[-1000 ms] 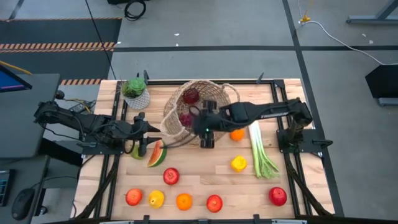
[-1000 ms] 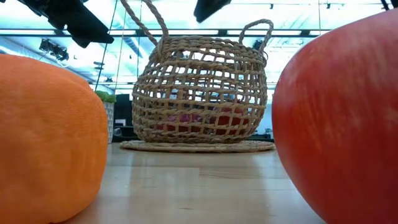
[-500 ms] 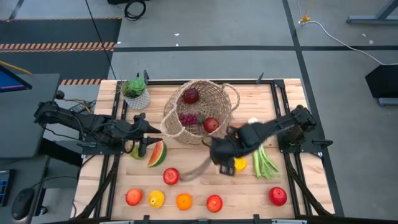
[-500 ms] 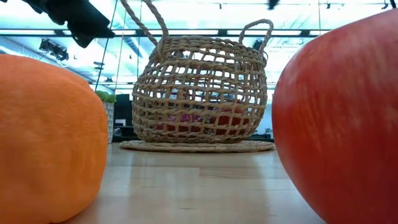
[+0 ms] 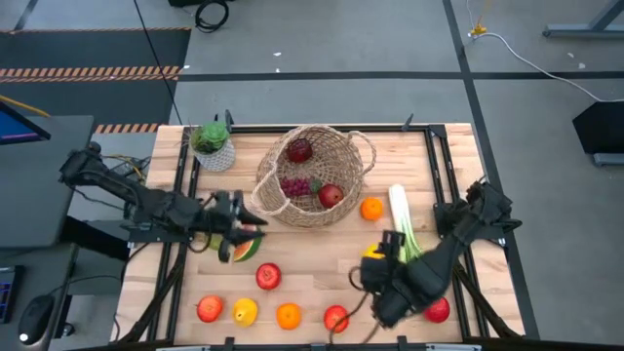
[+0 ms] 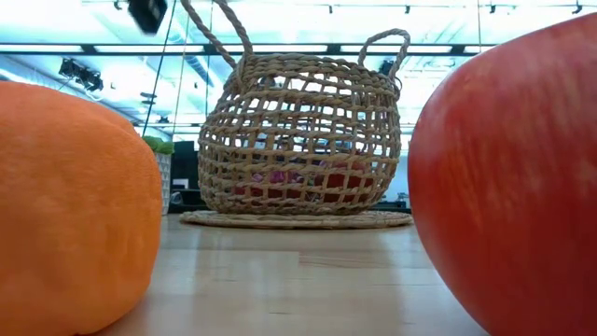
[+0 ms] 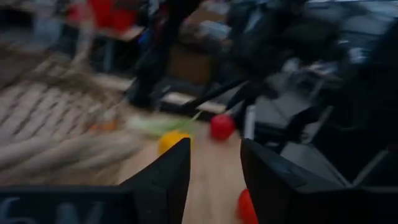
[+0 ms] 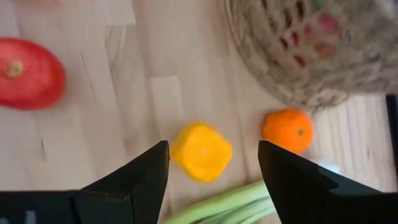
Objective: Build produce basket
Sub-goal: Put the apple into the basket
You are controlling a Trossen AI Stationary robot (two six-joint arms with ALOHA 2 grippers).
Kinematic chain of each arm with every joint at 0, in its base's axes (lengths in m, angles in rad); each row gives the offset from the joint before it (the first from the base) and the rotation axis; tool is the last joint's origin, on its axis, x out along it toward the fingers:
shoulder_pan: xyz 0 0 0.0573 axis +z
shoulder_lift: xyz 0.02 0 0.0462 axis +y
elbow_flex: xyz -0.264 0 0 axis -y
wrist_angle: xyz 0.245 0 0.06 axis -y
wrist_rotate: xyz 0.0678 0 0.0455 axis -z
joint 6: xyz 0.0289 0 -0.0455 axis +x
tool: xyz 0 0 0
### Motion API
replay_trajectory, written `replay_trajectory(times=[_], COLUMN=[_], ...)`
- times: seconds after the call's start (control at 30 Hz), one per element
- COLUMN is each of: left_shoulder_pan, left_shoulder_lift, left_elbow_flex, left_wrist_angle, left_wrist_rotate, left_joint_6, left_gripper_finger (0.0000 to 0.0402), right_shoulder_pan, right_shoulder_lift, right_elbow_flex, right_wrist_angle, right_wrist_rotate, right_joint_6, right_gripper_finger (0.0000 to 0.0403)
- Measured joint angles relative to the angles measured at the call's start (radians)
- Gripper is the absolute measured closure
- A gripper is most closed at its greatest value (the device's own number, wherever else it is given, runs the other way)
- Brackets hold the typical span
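we note the right pincer [image 8: 211, 180] open and empty, its own arm hiding it from overhead; a yellow lemon [image 8: 201, 152] lies just ahead, the basket [image 5: 312, 175] well beyond on the worktop [image 5: 322, 263]. left pincer [image 7: 214, 180] open, view blurred.

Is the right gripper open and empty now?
Open and empty: the right gripper shows spread fingers with nothing between them, above the yellow lemon.

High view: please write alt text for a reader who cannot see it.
A wicker basket holding two red apples and grapes stands on a wooden table, with more toy produce loose in front of it. The right hand hangs open near a yellow lemon and a leek; the left hand is over a watermelon slice.
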State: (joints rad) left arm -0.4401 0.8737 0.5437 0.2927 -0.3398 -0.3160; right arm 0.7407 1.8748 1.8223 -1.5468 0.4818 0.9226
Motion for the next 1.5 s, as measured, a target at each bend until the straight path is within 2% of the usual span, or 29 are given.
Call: replay_trajectory(times=[0.23, 0.37, 0.43, 0.6, 0.8, 0.87, 0.93, 1.03, 1.27, 1.37, 1.5], left_shoulder_pan=[-0.114, -0.15, -0.173, -0.204, -0.235, -0.242, -0.249, -0.258, -0.303, -0.313, -0.299], left_shoulder_lift=[0.179, 0.211, 0.219, 0.22, 0.219, 0.214, 0.21, 0.211, 0.213, 0.213, 0.213], left_elbow_flex=[-0.004, -0.003, -0.004, -0.003, -0.003, -0.003, -0.003, -0.001, -0.002, 0.018, 0.061], left_wrist_angle=[0.299, 0.321, 0.324, 0.356, 0.397, 0.4, 0.404, 0.36, 0.213, 0.075, -0.185], left_wrist_rotate=[0.001, -0.001, 0.0, -0.001, -0.001, 0.0, -0.001, -0.003, -0.104, -0.157, -0.192], left_joint_6=[0.099, 0.094, 0.1, 0.104, 0.145, 0.193, 0.241, 0.272, 0.182, 0.06, -0.213], left_gripper_finger=[0.0264, 0.0262, 0.0263, 0.0262, 0.0264, 0.0264, 0.0264, 0.0264, 0.0264, 0.0264, 0.0264], right_shoulder_pan=[0.111, 0.144, 0.148, 0.126, 0.122, 0.121, 0.111, 0.097, 0.086, 0.082, 0.082], right_shoulder_lift=[0.0, 0.0, 0.0, 0.0, 0.001, 0.001, 0.001, 0.001, 0.001, 0.001, 0.002], right_elbow_flex=[-0.136, -0.223, -0.26, -0.298, -0.3, -0.3, -0.3, -0.3, -0.3, -0.3, -0.3], right_wrist_angle=[0.003, 0.053, 0.066, 0.086, 0.227, 0.254, 0.269, 0.28, 0.297, 0.297, 0.297], right_wrist_rotate=[-0.008, 0.009, 0.022, -0.022, -0.209, -0.218, -0.182, -0.134, -0.191, -0.167, -0.13], right_joint_6=[0.278, 0.39, 0.393, 0.391, 0.372, 0.374, 0.391, 0.397, 0.265, 0.222, 0.204], right_gripper_finger=[0.015, 0.015, 0.015, 0.015, 0.0139, 0.0137, 0.0139, 0.0142, 0.0143, 0.0143, 0.0143])
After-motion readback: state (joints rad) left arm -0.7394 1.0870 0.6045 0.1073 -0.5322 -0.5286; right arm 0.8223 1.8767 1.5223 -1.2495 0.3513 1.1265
